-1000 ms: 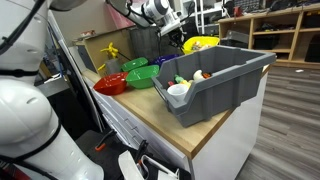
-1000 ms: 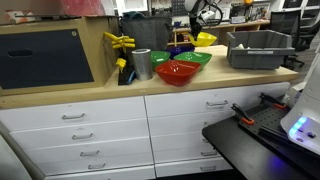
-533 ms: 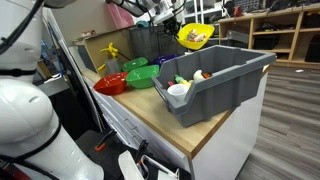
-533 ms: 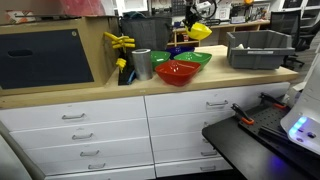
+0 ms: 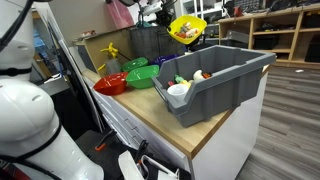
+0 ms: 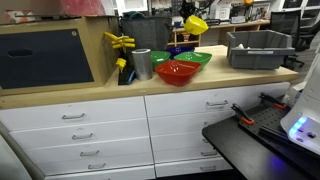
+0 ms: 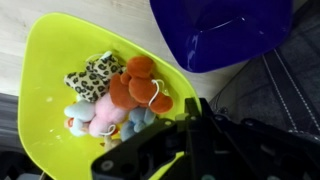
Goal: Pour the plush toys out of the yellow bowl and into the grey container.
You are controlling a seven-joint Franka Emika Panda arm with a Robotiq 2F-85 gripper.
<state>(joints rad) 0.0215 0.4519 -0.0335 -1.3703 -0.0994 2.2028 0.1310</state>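
My gripper fills the bottom edge, dark and blurred, its jaws clamped on the near rim of the yellow bowl. Inside the bowl the plush toys lie heaped toward that rim. A leopard-spotted one is far from it, a rust-orange one nearest, and pink and pale blue ones farther off. Past the bowl's upper right edge I see a blue bowl and pale wooden counter.
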